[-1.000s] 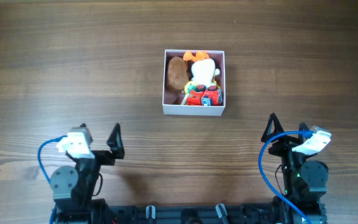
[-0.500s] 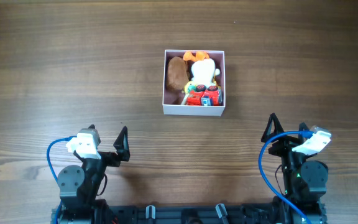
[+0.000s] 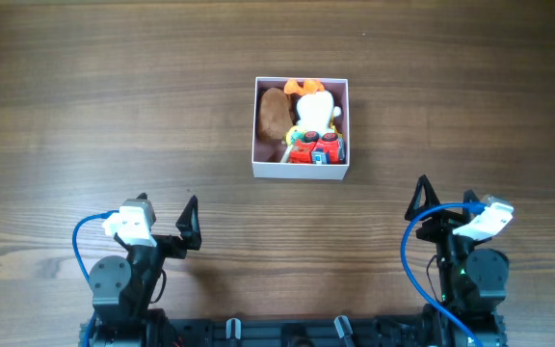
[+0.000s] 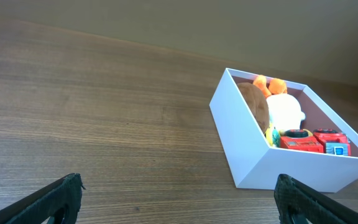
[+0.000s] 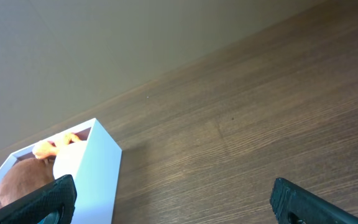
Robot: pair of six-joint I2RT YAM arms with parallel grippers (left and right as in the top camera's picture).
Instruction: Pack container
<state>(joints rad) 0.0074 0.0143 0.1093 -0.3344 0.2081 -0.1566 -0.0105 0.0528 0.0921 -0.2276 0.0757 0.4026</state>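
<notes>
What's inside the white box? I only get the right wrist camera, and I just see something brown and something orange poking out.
Observer: Red toy vehicles sit at the near end of the container, the end your picture cuts off.
Operator: Is there anything else in there?
Observer: Yes, a white toy lies in the middle, right beside the brown toy.
Operator: What's the other arm doing?
Observer: The left gripper is open and empty, low over the wooden table, well short of the container.
</notes>
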